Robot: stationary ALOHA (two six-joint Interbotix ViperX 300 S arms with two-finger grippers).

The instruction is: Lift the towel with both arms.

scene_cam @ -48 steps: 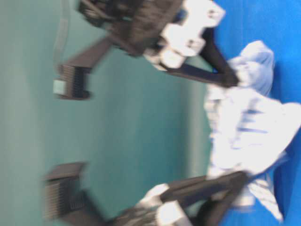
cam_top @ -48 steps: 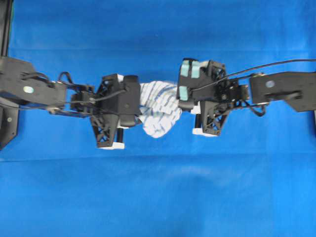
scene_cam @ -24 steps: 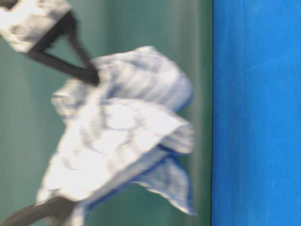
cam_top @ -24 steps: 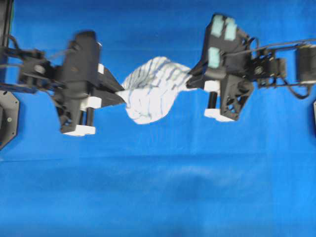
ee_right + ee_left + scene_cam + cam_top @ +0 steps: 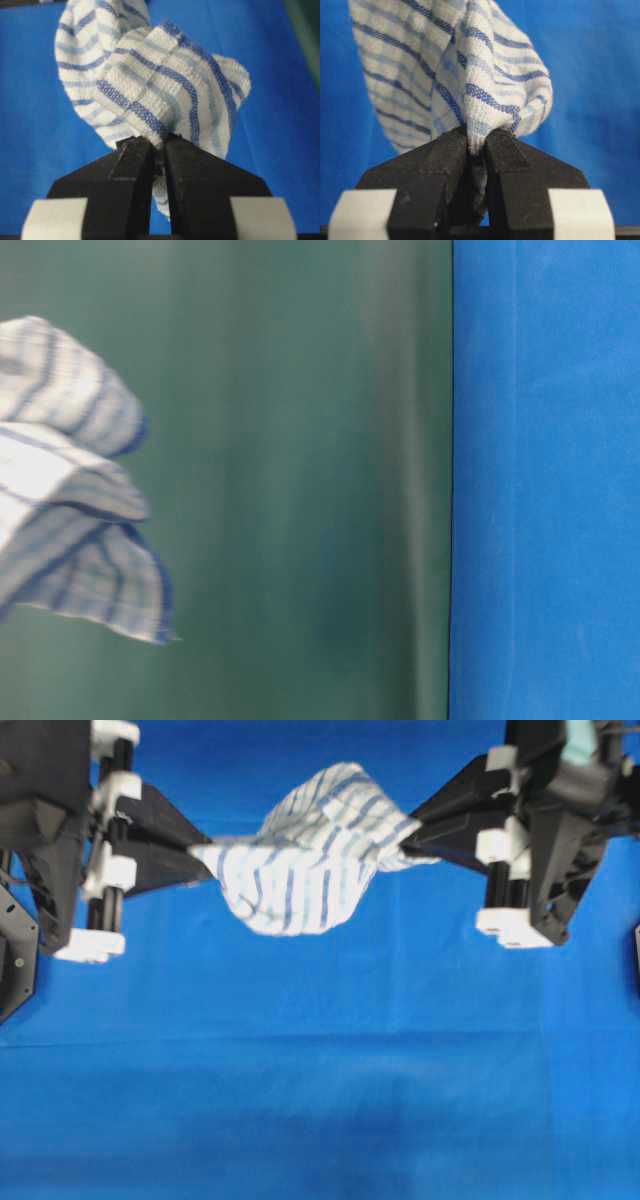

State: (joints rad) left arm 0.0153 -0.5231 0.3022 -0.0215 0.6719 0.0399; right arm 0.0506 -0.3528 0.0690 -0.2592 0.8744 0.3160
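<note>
Here the towel hangs in the air between the two arms, stretched sideways across the overhead view so that its long axis runs from left to right. Its left end is drawn to a narrow point at the left gripper, and its right end is bunched at the right gripper. The middle of the cloth sags and bulges toward the lower side of that view, in loose folds, with the blue stripes running mostly across the short way.

In the left wrist view the left gripper has its two black fingers pressed nearly together, with a fold of the towel pinched in the thin slit between them; the cloth rises away from the tips and fans out. The right wrist view shows the same: the right gripper is clamped narrow on a corner of the towel, which spreads upward from the tips.

Under the towel lies the blue table cloth, well apart from it. In the table-level view, which is turned on its side, the towel shows at the left edge against a green wall, far from the blue surface.
</note>
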